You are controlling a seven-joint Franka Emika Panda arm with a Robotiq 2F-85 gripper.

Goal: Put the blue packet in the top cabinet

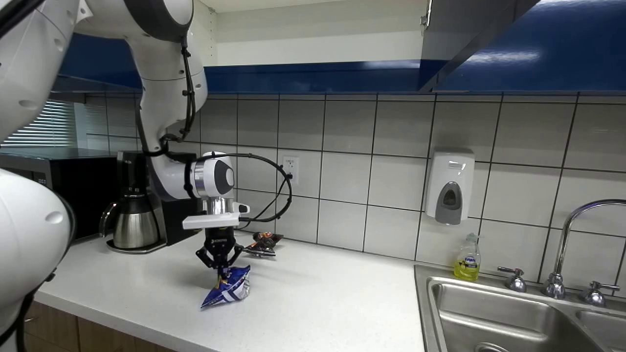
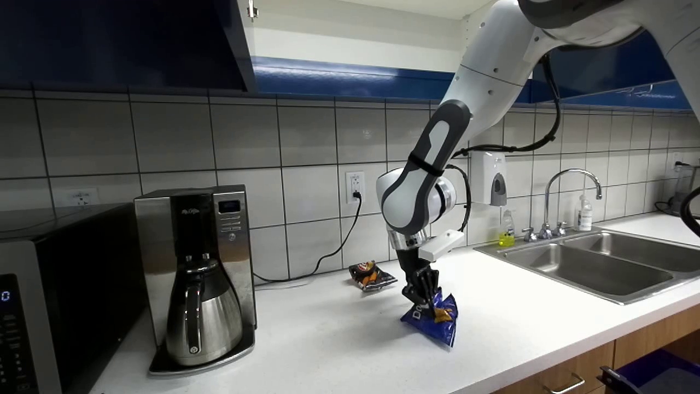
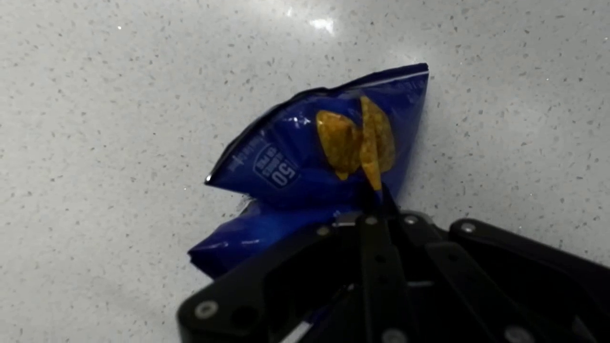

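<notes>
The blue packet (image 1: 234, 289) is crinkled and pinched upward in the middle at the counter surface, below the gripper (image 1: 223, 272). It also shows in an exterior view (image 2: 437, 327), with orange chip pictures and white letters. In the wrist view the packet (image 3: 290, 162) is folded between the two fingertips (image 3: 381, 197), which are closed on it. I cannot tell whether its underside touches the counter. The top cabinet (image 1: 313, 78) is on the wall above, its white interior open in both exterior views (image 2: 350, 76). The fingertips are partly hidden by the packet's folds.
A dark brownish packet (image 1: 264, 243) lies near the tiled wall behind the gripper. A coffee maker (image 2: 202, 284) and a black microwave (image 2: 71, 284) stand at one end. A sink (image 1: 425, 303) with a faucet, a dish soap bottle (image 1: 468, 261) and a soap dispenser (image 1: 450, 186) are at the other.
</notes>
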